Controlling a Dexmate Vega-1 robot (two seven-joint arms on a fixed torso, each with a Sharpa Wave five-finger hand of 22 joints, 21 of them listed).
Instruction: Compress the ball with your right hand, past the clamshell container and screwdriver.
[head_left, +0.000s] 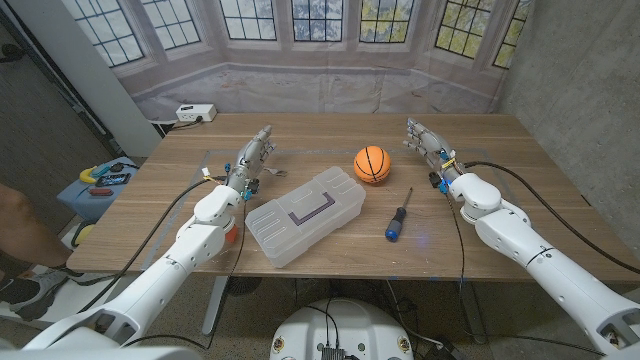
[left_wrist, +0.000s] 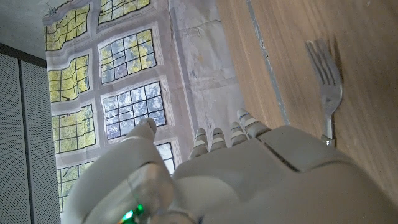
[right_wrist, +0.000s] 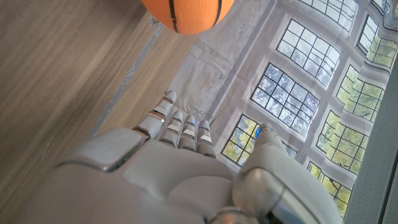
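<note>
R hand (head_left: 424, 140) spread, empty, mid-right of frame, poised beside orange ball (head_left: 371, 164) | clamshell container (head_left: 304, 214), screwdriver (head_left: 397, 218) lower center, nearer | L hand (head_left: 254, 158) spread, idle.

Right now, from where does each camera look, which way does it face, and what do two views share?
Head view: sits on the robot's head, looks down at the table; both arms show, left hand and right hand open beside the clamshell container, screwdriver and ball.
Left wrist view: looks along the left hand's palm side, past its fingers, toward the window backdrop; a fork lies near.
Right wrist view: looks along the right hand's palm side toward the backdrop.
Shared: the ball shows in the head and right wrist views.
</note>
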